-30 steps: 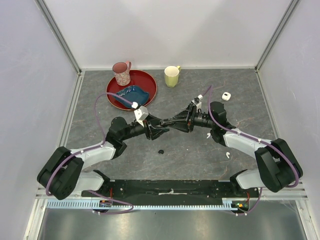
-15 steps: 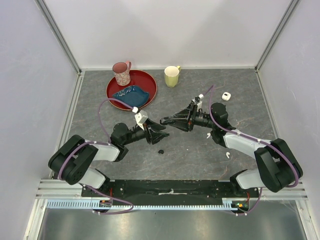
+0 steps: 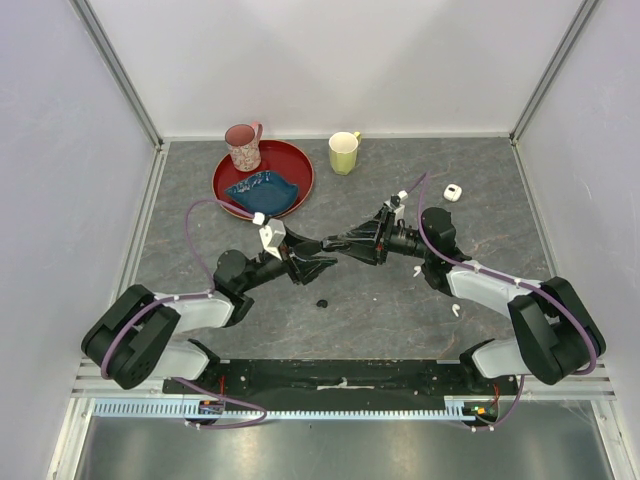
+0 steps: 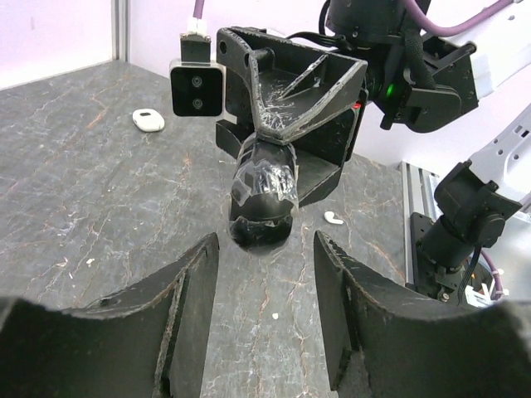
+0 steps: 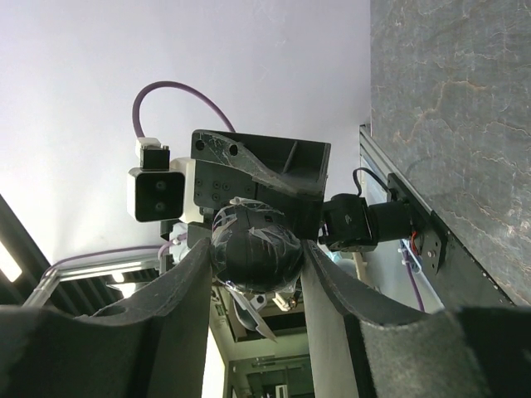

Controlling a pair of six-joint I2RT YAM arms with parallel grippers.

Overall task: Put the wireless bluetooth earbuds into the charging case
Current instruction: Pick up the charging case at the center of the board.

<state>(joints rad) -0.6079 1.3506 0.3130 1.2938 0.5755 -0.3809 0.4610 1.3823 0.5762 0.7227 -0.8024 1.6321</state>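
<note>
Centrally over bench [image 3: 380, 320], left gripper [image 4: 265, 249] spread, nose-to-nose with right gripper [image 3: 342, 245]; right's fingers [image 5: 187, 315] flank black taped lump [image 5: 253, 247], grip cannot tell; charging case [image 3: 453, 192] rear right, earbud [image 3: 456, 310] beside right arm [image 3: 490, 285].

Dark grey stone-patterned tabletop [image 3: 380, 300] with pale veins, plain pale lilac left wall [image 3: 60, 150], far wall [image 3: 330, 60] and right wall [image 3: 590, 130], slanted aluminium posts [image 3: 118, 75] in both far corners, perforated metal rail [image 3: 340, 408] along the near edge, brushed steel sheet [image 3: 340, 450] nearer still, soft even light

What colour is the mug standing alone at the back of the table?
It is a pale yellow-green ceramic mug, clearest in the top external view.
</note>
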